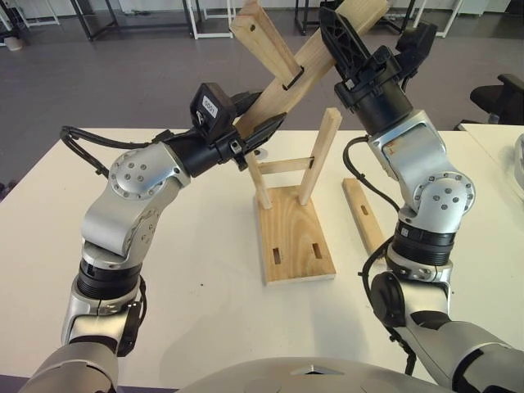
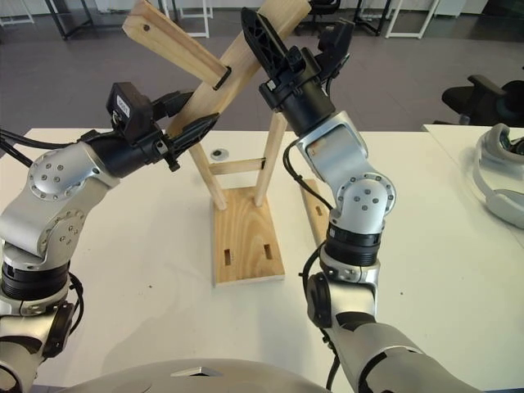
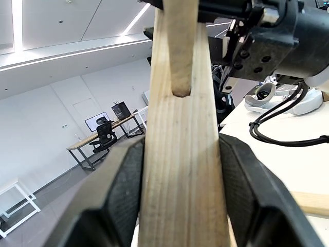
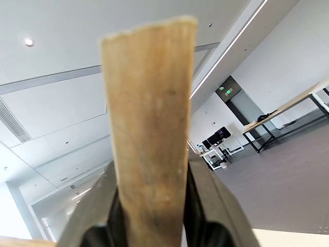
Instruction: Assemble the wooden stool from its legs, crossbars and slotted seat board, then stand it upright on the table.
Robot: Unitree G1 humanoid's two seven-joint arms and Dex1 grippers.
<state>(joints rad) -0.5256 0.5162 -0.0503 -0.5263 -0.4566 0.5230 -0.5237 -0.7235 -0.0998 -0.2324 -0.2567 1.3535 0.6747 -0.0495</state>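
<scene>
While left gripper (image 1: 255,116) and right gripper (image 1: 372,37) both clamp one tilted leg (image 1: 309,64) aloft over the seat board (image 1: 299,246), crossbar (image 1: 262,37) wedged in its slot, the wood looks light, stiff, smooth, likely best held on flat faces near the ends.

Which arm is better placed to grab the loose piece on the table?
Right, probably: the loose piece lies right of the board, beside that arm. The right gripper grips the raised leg, so it must release first.
</scene>
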